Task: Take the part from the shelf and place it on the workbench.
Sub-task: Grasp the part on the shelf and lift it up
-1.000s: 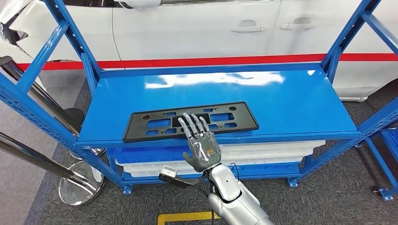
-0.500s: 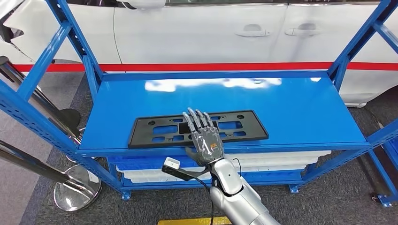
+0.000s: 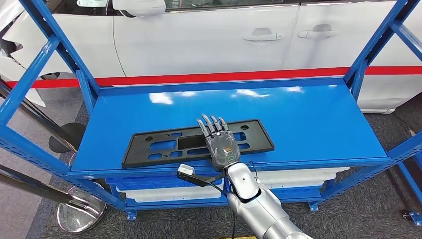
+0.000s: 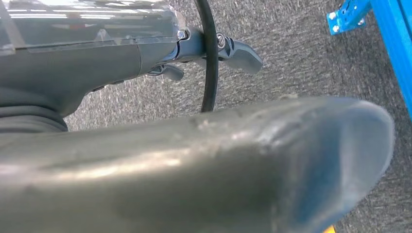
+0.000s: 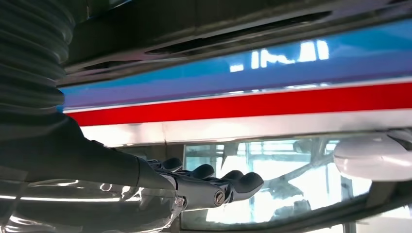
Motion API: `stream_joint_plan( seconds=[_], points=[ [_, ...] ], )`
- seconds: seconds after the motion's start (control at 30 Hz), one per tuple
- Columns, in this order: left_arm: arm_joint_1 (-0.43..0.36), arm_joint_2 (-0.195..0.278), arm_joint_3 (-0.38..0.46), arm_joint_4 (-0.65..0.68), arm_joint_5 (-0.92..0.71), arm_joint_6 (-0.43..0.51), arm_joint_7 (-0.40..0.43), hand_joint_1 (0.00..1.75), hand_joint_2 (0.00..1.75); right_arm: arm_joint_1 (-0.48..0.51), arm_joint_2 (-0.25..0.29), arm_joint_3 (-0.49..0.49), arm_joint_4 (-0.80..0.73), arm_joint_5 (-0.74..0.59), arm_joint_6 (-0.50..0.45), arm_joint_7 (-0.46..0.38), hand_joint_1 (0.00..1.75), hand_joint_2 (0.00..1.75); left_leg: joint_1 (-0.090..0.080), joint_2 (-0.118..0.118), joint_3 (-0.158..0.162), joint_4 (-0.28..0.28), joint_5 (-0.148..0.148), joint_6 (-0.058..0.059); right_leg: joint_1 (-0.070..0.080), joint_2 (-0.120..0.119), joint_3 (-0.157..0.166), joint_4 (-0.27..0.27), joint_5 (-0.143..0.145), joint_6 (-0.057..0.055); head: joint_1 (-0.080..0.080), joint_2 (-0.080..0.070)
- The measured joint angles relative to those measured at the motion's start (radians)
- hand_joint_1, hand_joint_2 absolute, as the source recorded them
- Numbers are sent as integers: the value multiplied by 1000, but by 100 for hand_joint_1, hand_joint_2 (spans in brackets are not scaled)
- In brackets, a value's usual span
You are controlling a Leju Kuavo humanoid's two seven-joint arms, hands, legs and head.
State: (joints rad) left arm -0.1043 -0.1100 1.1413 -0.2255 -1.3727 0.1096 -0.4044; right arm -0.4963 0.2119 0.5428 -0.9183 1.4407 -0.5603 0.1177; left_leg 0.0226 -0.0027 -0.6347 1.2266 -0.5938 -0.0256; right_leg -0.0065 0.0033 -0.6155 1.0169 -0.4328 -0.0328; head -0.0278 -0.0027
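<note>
White car body (image 3: 209, 40) w/ a red stripe along its lower side fills the background behind the rack; two door handles show on its panels. In the right wrist view the same red stripe and a white side mirror (image 5: 374, 158) appear, picture turned.

Blue steel shelving rack (image 3: 318, 114) stands in front of the car, glossy flat top shelf w/ perforated uprights and diagonal braces at both ends. Below the top shelf, white flat trays (image 3: 293, 177) sit on a lower level. Grey carpet floor (image 3: 348, 214) under everything; a chrome stanchion base (image 3: 79, 211) stands at the rack's left front corner, its post slanting up to the left.

Black flat plastic licence-plate frame part (image 3: 164, 147) lies flat on the top shelf, near the front edge, left of centre. Long axis runs left-right along the shelf, slightly skewed: right end a bit farther back than left end. Rectangular cutouts show blue shelf through them.

Right hand (image 3: 219, 142), on its silver arm, hovers palm-down above the part's right-centre section, fingers (image 3: 211, 125) straight, slightly spread, pointing toward the car. It is in the air above the part, nothing clasped. Right wrist view shows the dark fingertips (image 5: 245, 182) extended side by side.

Left hand (image 4: 194, 48) hangs over the carpet, seen in the left wrist view; it's open.
</note>
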Motion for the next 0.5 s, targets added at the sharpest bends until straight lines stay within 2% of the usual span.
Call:
stream_joint_plan(
  seconds=[0.03, 0.07, 0.1, 0.17, 0.2, 0.23, 0.3, 0.37, 0.4, 0.47, 0.5],
  points=[
    [0, 1, 0, 0, 0, 0, 0, 0, 0, -2, -3, 0, 5, 6, 5, 3, 0, 175, 0, 0, -34, 55, -13, -1, 2, 0, 2, 1, -3, -2, 0, 0],
    [1, 1, 0, 0, 1, 0, 0, 0, 0, -3, -6, 0, 9, 9, 8, 5, 0, 175, 0, 0, -54, 77, -5, -1, 3, 0, 4, 3, -6, -3, 0, 0],
    [2, 2, 0, 0, 1, 0, 0, 0, 0, -3, -8, 0, 13, 11, 8, 7, 0, 175, 0, 0, -54, 59, 22, 1, 4, 1, 7, 4, -9, -3, 0, 0],
    [2, 2, 0, 0, 1, 0, 0, 0, 0, -6, -11, 0, 18, 12, 9, 8, 0, 175, -1, 0, -8, -68, 105, 11, 6, 3, 16, 8, -17, -1, 0, 0],
    [1, 2, 0, 0, 1, 0, 0, 0, 0, -9, -13, 0, 21, 12, 10, 8, 0, 175, -3, 0, 18, -131, 132, 16, 8, 4, 19, 10, -21, 2, 0, 0],
    [-1, 3, 0, 0, 1, 0, 0, 0, 0, -11, -14, 0, 23, 13, 12, 9, 0, 175, -6, 0, 36, -173, 146, 21, 9, 4, 19, 11, -22, 6, 0, 0],
    [-3, 3, -1, 0, 1, 0, 0, 0, 0, -14, -17, 0, 29, 15, 18, 13, 0, 175, -11, -2, 43, -195, 146, 27, 10, 5, 18, 9, -21, 17, 0, 0],
    [-2, 2, -1, 0, 1, 0, -1, 0, 0, -16, -20, 0, 34, 19, 21, 17, 0, 175, -6, -2, 47, -205, 152, 38, 11, 4, 17, 11, -26, 28, 0, 0],
    [-2, 2, -1, 0, 1, 0, -1, 0, 0, -17, -22, 0, 36, 20, 21, 20, 0, 175, -3, -2, 51, -212, 156, 44, 11, 3, 10, 28, -39, 33, 0, 0],
    [-3, 1, -2, 0, 1, 0, -1, 0, 0, -20, -27, -1, 41, 22, 21, 21, 0, 175, -1, 0, 55, -220, 160, 53, 7, 3, -34, 124, -92, 42, 0, 0],
    [-3, 1, -3, 0, 1, 0, -2, 0, 0, -20, -30, -1, 44, 22, 21, 22, 22, 175, -1, 0, 54, -221, 160, 54, 4, 3, -67, 190, -123, 46, 0, 0]
  ],
)
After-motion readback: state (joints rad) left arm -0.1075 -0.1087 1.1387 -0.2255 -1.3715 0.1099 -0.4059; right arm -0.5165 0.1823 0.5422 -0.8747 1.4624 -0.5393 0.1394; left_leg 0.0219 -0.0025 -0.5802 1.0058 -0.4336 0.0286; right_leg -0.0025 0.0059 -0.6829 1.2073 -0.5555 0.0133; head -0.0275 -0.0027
